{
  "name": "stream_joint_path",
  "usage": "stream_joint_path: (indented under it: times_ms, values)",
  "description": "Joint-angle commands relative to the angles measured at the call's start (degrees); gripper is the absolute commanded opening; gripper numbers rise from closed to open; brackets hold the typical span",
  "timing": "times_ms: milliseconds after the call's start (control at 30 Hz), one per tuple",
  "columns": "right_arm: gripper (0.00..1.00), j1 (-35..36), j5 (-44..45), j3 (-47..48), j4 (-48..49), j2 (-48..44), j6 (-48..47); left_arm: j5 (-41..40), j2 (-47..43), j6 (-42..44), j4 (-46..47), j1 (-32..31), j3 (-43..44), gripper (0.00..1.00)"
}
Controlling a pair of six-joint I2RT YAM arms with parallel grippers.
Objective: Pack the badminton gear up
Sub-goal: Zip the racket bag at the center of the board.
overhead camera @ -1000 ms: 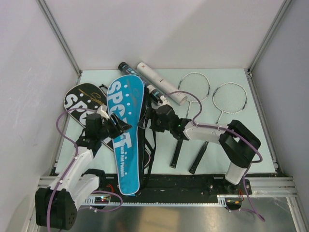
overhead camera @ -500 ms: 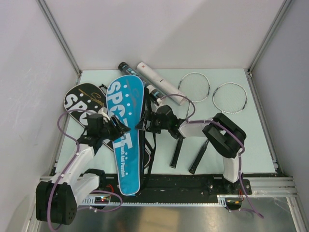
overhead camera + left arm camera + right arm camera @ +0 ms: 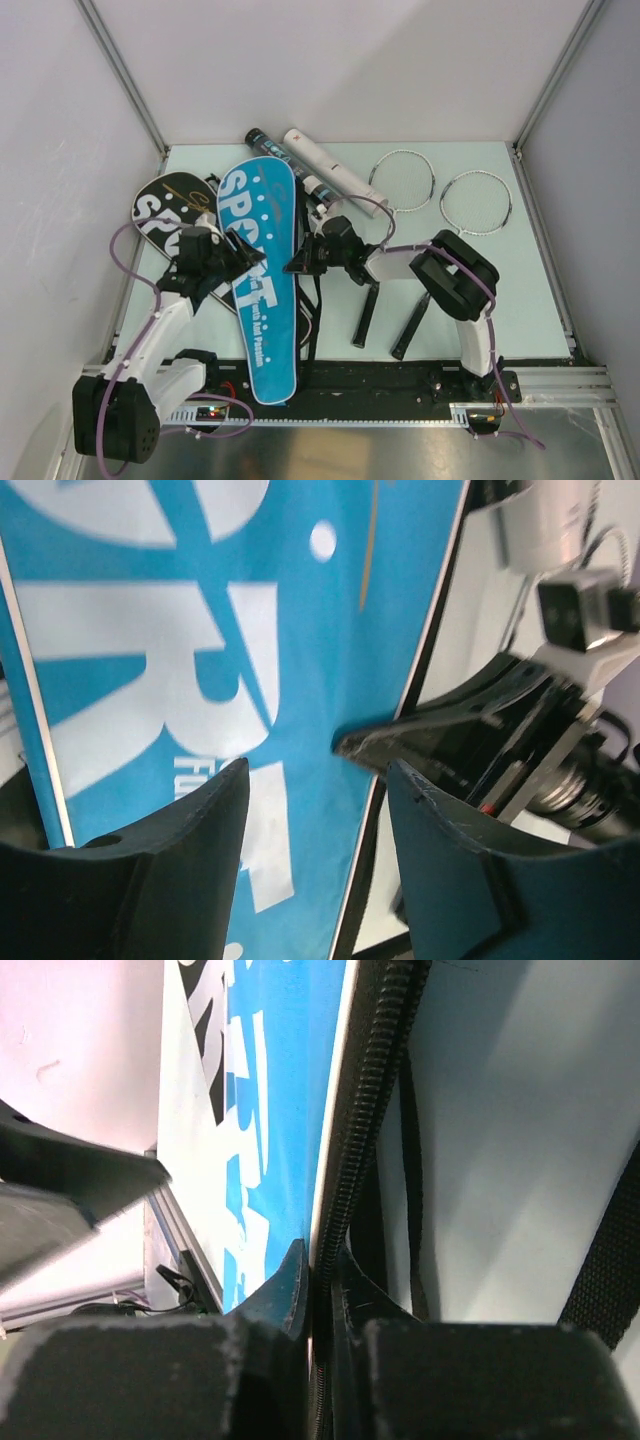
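Observation:
The blue SPORT bag [image 3: 262, 340] lies lengthwise at the table's centre left, with its right edge slightly lifted. My right gripper [image 3: 297, 263] is shut on that edge. In the right wrist view the gripper [image 3: 320, 1256] pinches the bag's zipper [image 3: 375, 1080] and blue cover [image 3: 280, 1110]. My left gripper [image 3: 246, 259] hovers open over the blue bag [image 3: 200, 630], fingers apart, holding nothing. A black SPORT bag [image 3: 160, 208] lies partly under the blue one. Two rackets [image 3: 403, 180] [image 3: 477, 203] lie to the right. A black tube [image 3: 266, 143] and a white tube [image 3: 330, 170] lie at the back.
The rackets' black handles [image 3: 365, 315] [image 3: 410, 326] point toward the near edge beside my right arm. A black strap [image 3: 610, 1250] trails off the bag's right side. White walls enclose the table on three sides. The black rail [image 3: 400, 378] runs along the front.
My right gripper has moved left onto the blue bag's right edge and closed on it. The bag's top has shifted a little left. My left gripper has shifted slightly.

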Motion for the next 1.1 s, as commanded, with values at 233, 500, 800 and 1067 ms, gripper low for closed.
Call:
stream_joint_path:
  times_ms: [233, 500, 800, 1067]
  values:
    - [0.0, -1.1, 0.0, 8.7, -22.4, -20.4, -17.6, -17.1, -0.5, 7.0, -5.9, 2.3, 22.7, 0.65]
    - [0.0, -0.4, 4.0, 22.3, -47.0, -25.7, -38.2, -26.4, 1.8, 10.6, -12.8, 4.2, 37.1, 0.71]
    - [0.0, 3.9, 24.7, 33.7, -51.7, -24.2, -61.0, -23.0, 5.3, 4.4, -15.6, 9.4, 43.6, 0.71]
    - [0.0, 3.1, 30.5, 26.7, -32.4, -21.3, -82.3, -28.8, 3.8, -10.6, -20.6, 13.3, 47.0, 0.74]
